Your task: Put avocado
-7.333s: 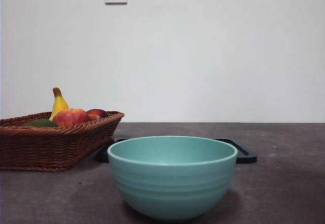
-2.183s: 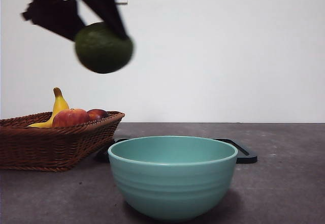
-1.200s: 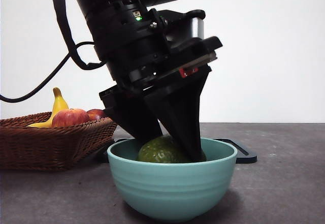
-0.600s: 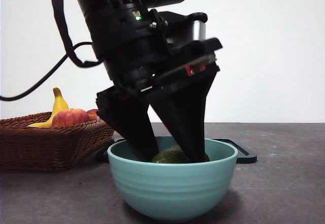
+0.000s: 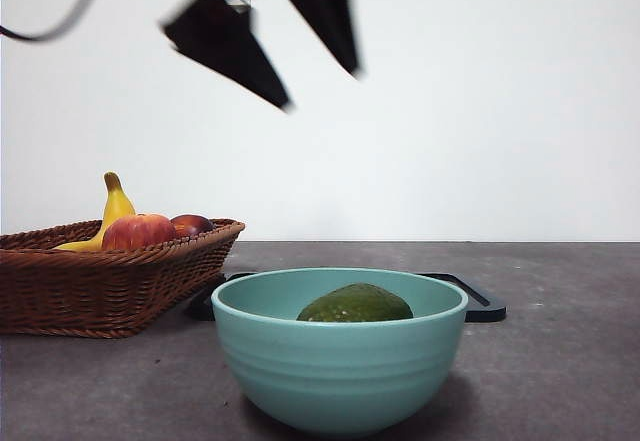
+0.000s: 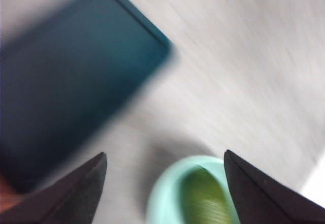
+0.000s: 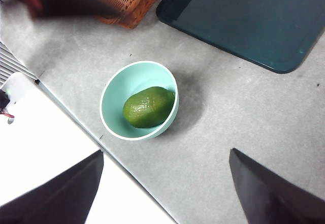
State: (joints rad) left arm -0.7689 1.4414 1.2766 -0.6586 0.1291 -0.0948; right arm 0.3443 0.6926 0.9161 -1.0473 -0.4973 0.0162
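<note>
The avocado (image 7: pixel 148 106) is showing dull, pebbled skin; the bowl (image 5: pixel 340 376) is looking smooth and glazed; the basket (image 5: pixel 100 286) is showing woven wicker.

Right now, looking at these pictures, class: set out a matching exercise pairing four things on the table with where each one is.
Things:
1. avocado
2. banana
3. dark tray
4. left gripper

Places:
A. lying in the wicker basket
B. raised above the table, jaws apart
C. inside the mint bowl
D. flat on the table behind the bowl

Pairs: 1-C, 2-A, 3-D, 4-B
</note>
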